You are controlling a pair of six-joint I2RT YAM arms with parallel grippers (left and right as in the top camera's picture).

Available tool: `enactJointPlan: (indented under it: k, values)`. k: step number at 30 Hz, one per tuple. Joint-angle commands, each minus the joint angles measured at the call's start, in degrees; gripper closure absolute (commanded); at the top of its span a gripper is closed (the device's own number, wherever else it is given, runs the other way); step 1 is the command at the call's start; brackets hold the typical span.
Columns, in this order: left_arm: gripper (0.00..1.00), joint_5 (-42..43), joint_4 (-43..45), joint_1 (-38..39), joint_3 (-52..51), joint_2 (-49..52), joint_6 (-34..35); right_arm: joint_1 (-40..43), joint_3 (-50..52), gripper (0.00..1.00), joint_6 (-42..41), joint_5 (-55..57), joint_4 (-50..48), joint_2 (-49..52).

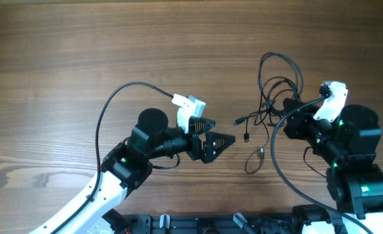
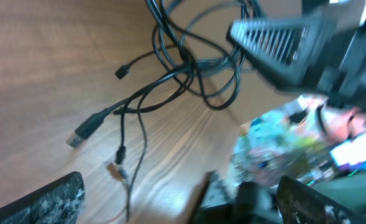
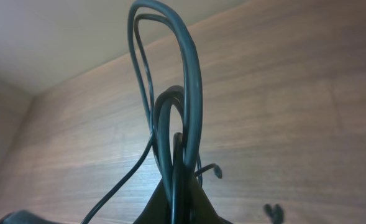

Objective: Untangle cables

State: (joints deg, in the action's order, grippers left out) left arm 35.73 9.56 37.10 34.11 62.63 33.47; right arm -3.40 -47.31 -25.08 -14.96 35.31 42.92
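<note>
Right of centre on the table (image 1: 80,52), the right gripper (image 3: 178,202) is pinching the tangled cables (image 1: 276,97), the left gripper (image 1: 216,132) is hanging wide open nearby, and I'm guessing they're limp and light, easiest grabbed near the loose USB plug (image 2: 84,130).

**Left arm** (image 1: 123,162): black cylindrical joint housings; white link shell far behind the jaws; small green light.
**Left gripper** (image 1: 225,131): two black wedge-shaped fingers (image 2: 276,40), inner face ribbed; the other finger is speckled grey.
**Left camera block** (image 1: 190,107): white, angular, just behind the jaws.
**Left arm cable** (image 1: 110,107): thick, black, arching back from behind the jaws.

**Right arm** (image 1: 354,149): black housings, white lower shell, green lights.
**Right gripper** (image 1: 287,112): black tapered tips.
**Right camera block** (image 1: 333,97): white, behind the jaws.
**Right arm cable** (image 1: 277,166): thick, black, one long curve.
</note>
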Motion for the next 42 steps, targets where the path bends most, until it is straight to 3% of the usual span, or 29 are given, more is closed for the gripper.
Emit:
enactJointPlan:
  k: [1,6,15,18,21,22,23,24,29,37,42]
  values:
    - [0.00,-2.93,4.22,2.60,0.07,0.07,18.84,0.02,-1.53,0.96,-3.61,3.30,-0.13,0.00]
    - [0.00,-14.95,7.10,9.11,0.07,1.20,24.22,0.02,-1.53,0.96,-1.18,-0.55,-0.09,0.00]
    - [0.01,-19.69,25.46,11.91,0.09,12.46,26.14,0.02,-1.53,0.96,2.62,-8.57,-1.18,0.00]
    - [0.19,-20.17,26.77,11.93,0.24,14.32,26.16,0.02,-1.53,0.96,2.62,-9.57,-1.60,0.00]
    - [0.22,-20.17,25.05,12.68,2.69,15.08,25.27,0.02,-1.53,0.96,2.58,-9.57,-2.01,0.00]
    - [0.28,-20.15,23.04,12.66,3.58,15.08,25.27,0.02,-1.51,0.96,2.60,-9.55,-1.84,0.00]
    - [0.52,-20.17,21.49,12.68,4.37,15.08,25.22,0.02,-1.42,0.95,2.62,-9.53,-1.84,0.00]
    - [0.71,-20.13,21.49,12.68,4.61,15.06,24.50,0.02,-1.40,0.96,2.62,-9.29,-1.77,0.11]
    - [0.94,-20.15,19.34,12.66,7.61,15.06,22.21,0.02,-1.31,0.96,3.50,-8.68,-1.55,3.52]
    - [0.96,-20.15,18.93,3.61,8.63,5.95,22.25,0.02,-1.31,0.96,11.76,-7.96,1.64,6.01]
    - [0.95,-20.15,12.94,-4.79,8.61,-2.19,22.21,0.02,-1.31,0.96,13.09,-8.28,1.62,5.99]
